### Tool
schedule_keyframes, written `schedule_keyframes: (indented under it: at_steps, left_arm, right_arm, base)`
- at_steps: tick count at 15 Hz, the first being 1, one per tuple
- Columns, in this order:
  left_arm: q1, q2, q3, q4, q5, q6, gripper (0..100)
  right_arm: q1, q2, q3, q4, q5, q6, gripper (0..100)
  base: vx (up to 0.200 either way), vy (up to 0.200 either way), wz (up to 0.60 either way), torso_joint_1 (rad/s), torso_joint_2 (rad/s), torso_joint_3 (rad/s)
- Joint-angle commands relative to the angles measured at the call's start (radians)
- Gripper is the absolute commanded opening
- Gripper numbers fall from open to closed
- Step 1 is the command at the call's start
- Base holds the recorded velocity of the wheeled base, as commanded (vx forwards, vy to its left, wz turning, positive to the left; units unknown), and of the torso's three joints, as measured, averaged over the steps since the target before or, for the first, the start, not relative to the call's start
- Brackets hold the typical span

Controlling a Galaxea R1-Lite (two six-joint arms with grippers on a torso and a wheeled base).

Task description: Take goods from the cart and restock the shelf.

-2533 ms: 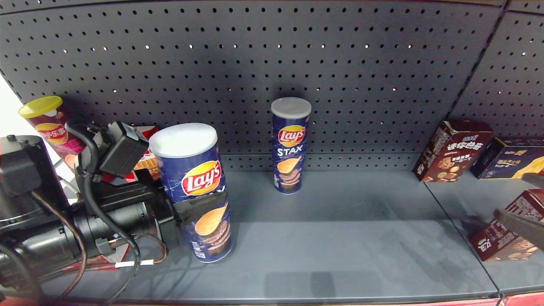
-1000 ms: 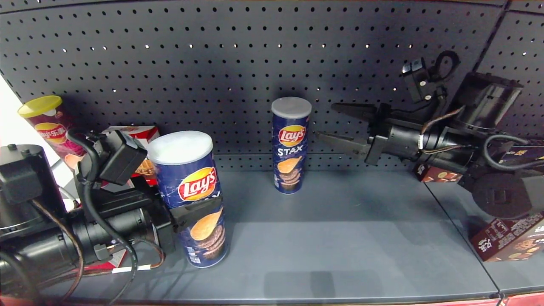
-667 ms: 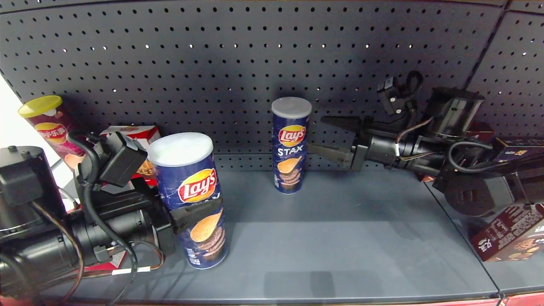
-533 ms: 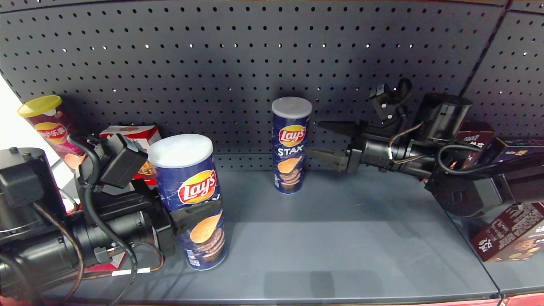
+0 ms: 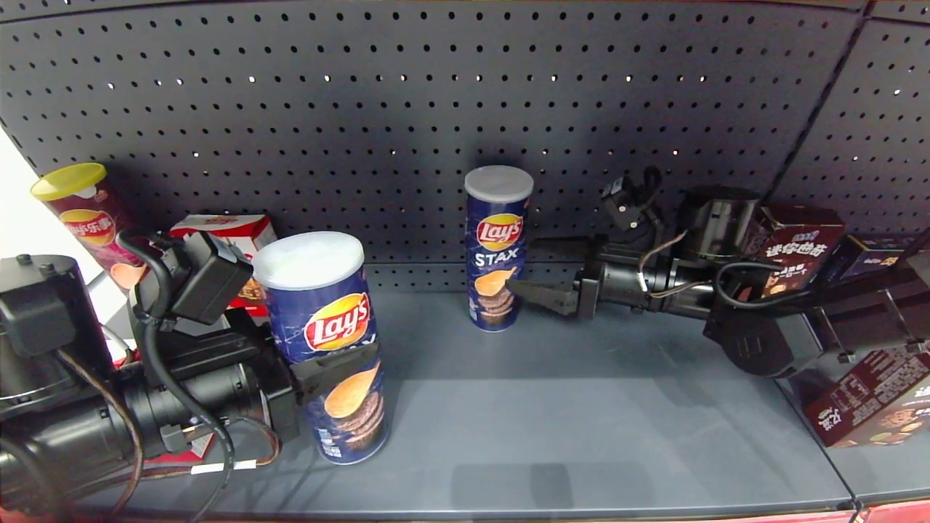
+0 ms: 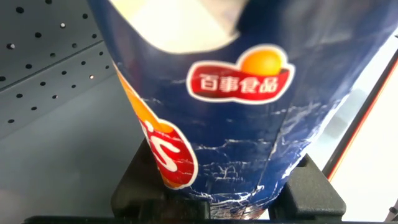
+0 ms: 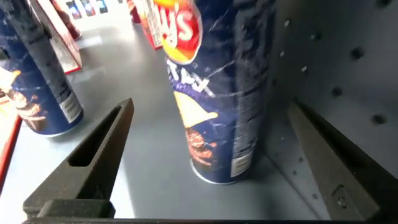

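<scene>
Pincer (image 5: 524, 265), right, now lower, nearer can (image 5: 498, 218)

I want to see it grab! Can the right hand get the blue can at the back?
Probably yes. The open right hand has a finger on each side of the back can, with nothing between them.

A grey shelf (image 5: 581, 407) with a pegboard back (image 5: 436, 109) is shown. A blue chip can (image 5: 498, 247) is set upright against that back. To its left, nearer the front edge, a second blue can (image 5: 338, 327) is seen upright. Farther left a red-and-white box (image 5: 232, 229) and a purple can (image 5: 83, 218) are found. Well to its right a brown box (image 5: 795, 243) is placed at the back and a second brown box (image 5: 872, 403) near the front.
</scene>
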State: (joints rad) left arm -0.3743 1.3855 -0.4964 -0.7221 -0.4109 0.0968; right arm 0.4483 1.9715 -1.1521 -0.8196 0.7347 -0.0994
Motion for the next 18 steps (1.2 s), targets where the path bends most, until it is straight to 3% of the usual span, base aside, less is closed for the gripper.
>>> schedule_keyframes:
  at_steps: [1, 18]
  left_arm:
    - [0.000, 0.000, -0.001, 0.000, 0.000, 0.000, 0]
    - [0.014, 0.000, 0.015, -0.002, -0.002, 0.000, 0]
  right_arm:
    - [0.006, 0.021, -0.006, 0.002, 0.000, -0.002, 100]
    - [0.046, 0.224, -0.124, -0.038, 0.002, -0.014, 100]
  base:
    - [0.000, 0.000, 0.00, 0.000, 0.00, 0.000]
    - [0.000, 0.000, 0.00, 0.000, 0.00, 0.000]
